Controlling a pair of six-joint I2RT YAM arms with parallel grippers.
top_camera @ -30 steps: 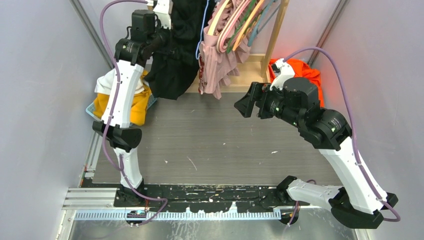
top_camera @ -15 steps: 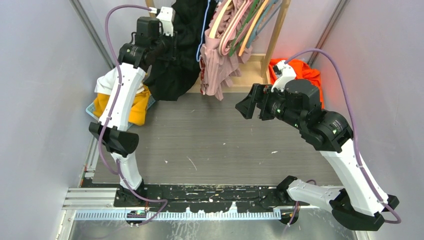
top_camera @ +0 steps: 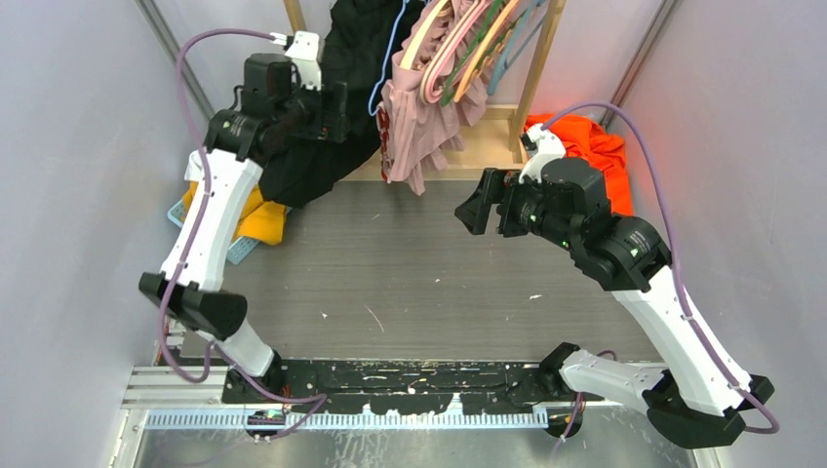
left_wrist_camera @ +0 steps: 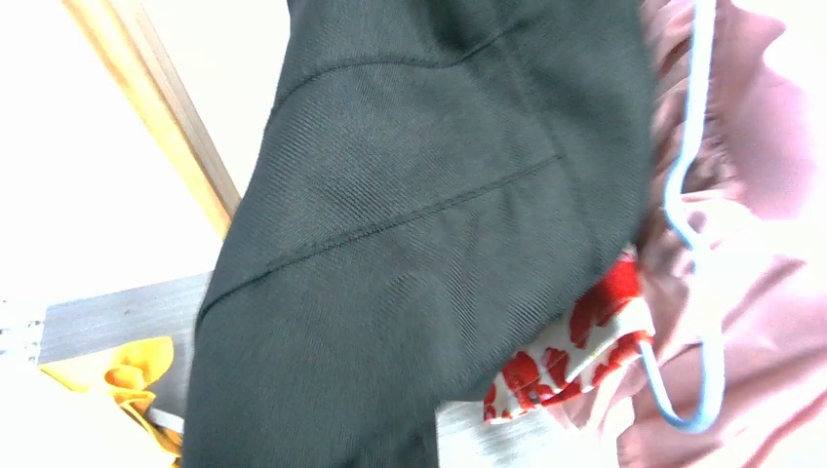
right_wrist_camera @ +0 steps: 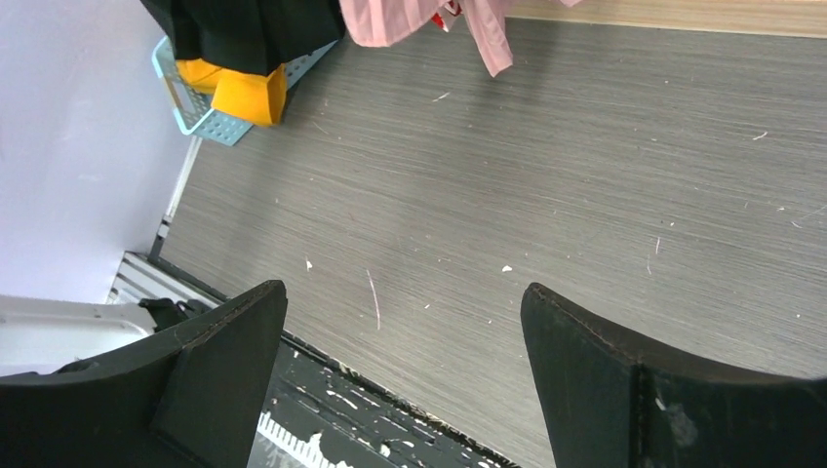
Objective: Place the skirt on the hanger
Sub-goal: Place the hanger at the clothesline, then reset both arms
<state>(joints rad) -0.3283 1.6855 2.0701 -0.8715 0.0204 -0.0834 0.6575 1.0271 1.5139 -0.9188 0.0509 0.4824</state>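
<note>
Black skirt [left_wrist_camera: 390,244] hangs at eleven o'clock, left gripper [top_camera: 339,103] beside it, finger state not discernible. Right gripper [right_wrist_camera: 400,312] released, empty.

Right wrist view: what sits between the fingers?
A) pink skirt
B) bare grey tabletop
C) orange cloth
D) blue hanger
B: the right gripper stands open, and only the grey table, with a few pale specks on it, shows in the gap between its fingers; no cloth or hanger is there.
</note>
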